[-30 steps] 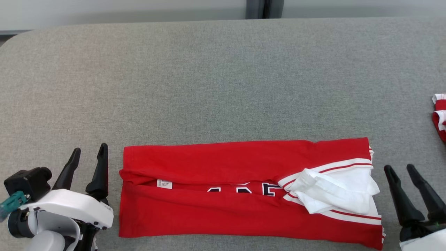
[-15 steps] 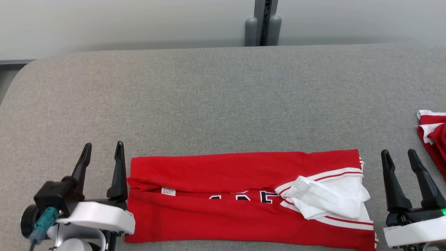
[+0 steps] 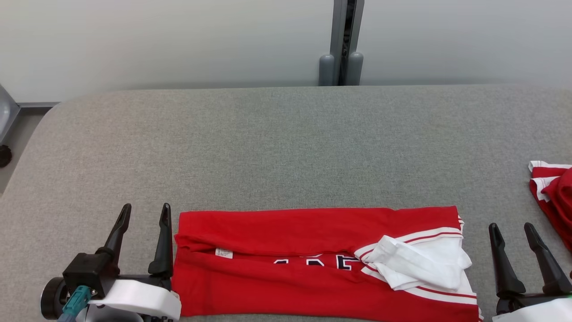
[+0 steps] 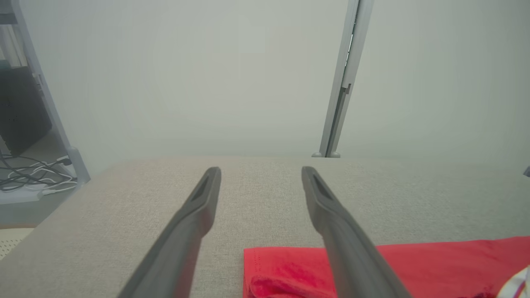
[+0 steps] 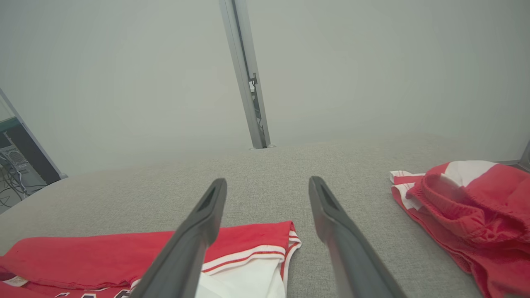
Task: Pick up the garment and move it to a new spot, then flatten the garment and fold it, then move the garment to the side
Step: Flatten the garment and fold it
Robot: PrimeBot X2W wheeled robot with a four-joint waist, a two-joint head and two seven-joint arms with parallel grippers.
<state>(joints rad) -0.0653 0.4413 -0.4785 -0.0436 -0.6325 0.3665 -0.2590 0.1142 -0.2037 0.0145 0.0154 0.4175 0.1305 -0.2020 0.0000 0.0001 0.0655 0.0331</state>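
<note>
The red garment (image 3: 290, 228) is lying folded into a long band at the near edge of the grey padded table (image 3: 286, 143), between the two grippers. A small white label (image 3: 224, 253) is showing in its fold, its print too small to read. Dark lettering (image 3: 346, 263) beside it is sitting half hidden and illegible. The left gripper (image 3: 146, 206) and right gripper (image 3: 511, 226) are both standing spread and empty, one beside each end. A second red garment (image 3: 552, 192) is lying crumpled at the table's right edge.

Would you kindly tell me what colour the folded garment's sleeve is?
The sleeve is white with red-striped trim, clearest in the head view.
</note>
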